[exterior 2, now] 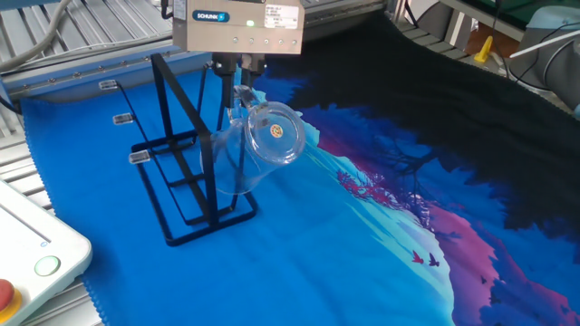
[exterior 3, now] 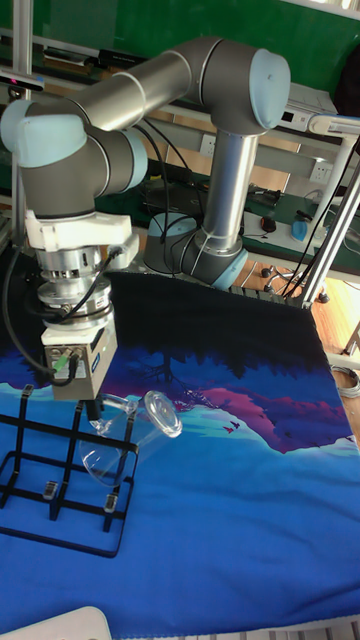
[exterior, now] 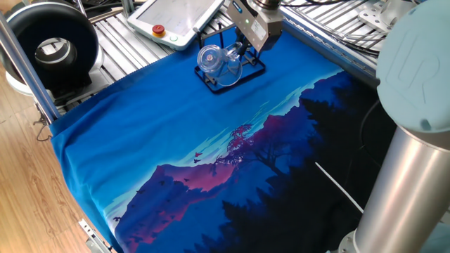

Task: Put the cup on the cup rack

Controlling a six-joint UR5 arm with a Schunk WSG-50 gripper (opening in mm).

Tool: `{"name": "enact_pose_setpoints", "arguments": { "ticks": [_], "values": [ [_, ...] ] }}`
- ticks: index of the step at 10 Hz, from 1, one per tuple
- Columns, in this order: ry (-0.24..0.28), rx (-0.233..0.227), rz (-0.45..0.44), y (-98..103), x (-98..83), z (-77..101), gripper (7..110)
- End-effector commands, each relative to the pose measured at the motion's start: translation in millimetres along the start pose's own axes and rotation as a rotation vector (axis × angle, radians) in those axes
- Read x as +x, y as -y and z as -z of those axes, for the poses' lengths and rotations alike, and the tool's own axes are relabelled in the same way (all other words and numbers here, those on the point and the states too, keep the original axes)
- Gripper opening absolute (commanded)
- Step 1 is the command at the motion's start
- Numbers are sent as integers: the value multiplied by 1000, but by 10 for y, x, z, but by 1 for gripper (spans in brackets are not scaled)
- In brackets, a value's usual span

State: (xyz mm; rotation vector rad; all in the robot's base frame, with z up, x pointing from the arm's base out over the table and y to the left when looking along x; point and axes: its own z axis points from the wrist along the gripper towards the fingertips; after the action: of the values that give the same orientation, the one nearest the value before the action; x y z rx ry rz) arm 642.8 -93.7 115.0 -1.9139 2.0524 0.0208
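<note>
The cup (exterior 2: 246, 154) is clear glass and hangs tilted on its side, its base facing the camera and its mouth at a front peg of the cup rack (exterior 2: 175, 186). My gripper (exterior 2: 237, 83) comes down from above and is shut on the cup's handle. In one fixed view the cup (exterior: 211, 60) overlaps the black wire cup rack (exterior: 244, 70) at the table's far side, under the gripper (exterior: 240, 50). The tall fixed view shows the cup (exterior 3: 133, 437) leaning over the rack's (exterior 3: 58, 482) right-hand peg, below the gripper (exterior 3: 101, 409).
A blue printed cloth (exterior: 183, 147) covers the table. A white teach pendant (exterior: 176, 17) lies behind the rack on aluminium rails. A black round device (exterior: 50, 48) stands at the far left. The arm's grey column (exterior: 411, 176) rises at the right.
</note>
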Motion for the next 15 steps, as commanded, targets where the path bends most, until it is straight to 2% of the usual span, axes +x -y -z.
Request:
{"name": "enact_pose_setpoints", "arguments": {
  "ticks": [1, 2, 6, 9, 15],
  "values": [
    [-55, 17, 26, 57, 145, -27, 7],
    [-62, 18, 34, 65, 168, -43, 7],
    [-149, 47, 73, 157, 366, -56, 7],
    [-155, 62, 87, 201, 386, -82, 7],
    [-173, 55, 100, 190, 433, -77, 7]
  ]
}}
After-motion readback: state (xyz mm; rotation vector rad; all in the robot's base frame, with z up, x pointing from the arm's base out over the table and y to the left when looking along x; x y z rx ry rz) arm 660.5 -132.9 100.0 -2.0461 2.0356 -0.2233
